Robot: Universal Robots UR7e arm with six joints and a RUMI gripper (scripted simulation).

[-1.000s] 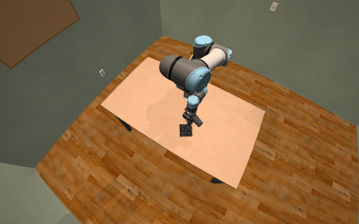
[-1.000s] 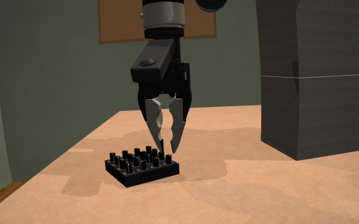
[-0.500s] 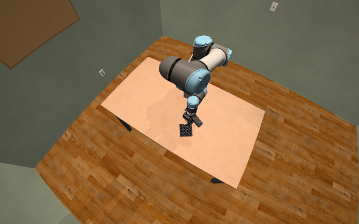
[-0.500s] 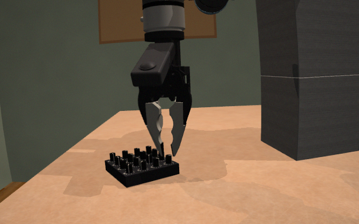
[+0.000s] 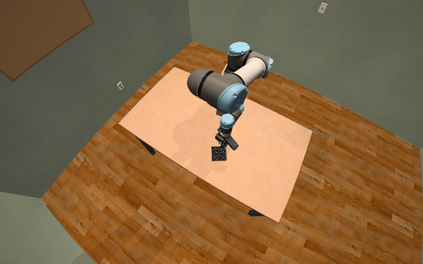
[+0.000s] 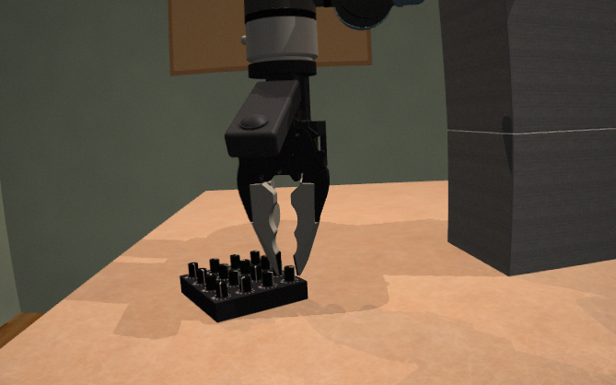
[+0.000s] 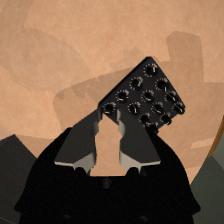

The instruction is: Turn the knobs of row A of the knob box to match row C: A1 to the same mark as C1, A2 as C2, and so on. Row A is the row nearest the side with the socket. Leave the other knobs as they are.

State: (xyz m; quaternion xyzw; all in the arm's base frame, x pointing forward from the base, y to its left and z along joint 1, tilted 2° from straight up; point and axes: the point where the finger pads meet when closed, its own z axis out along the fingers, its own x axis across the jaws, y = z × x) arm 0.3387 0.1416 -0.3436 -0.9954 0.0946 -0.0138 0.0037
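Black square knob box (image 6: 243,291) sits beneath my two-jaw gripper (image 6: 286,267); its pale fingers (image 6: 267,225) stand narrowly apart, gripping nothing.

Grey-green walls (image 5: 58,138), wood plank floor (image 5: 337,183), tan table (image 5: 265,177), brown wall panel (image 5: 19,36)
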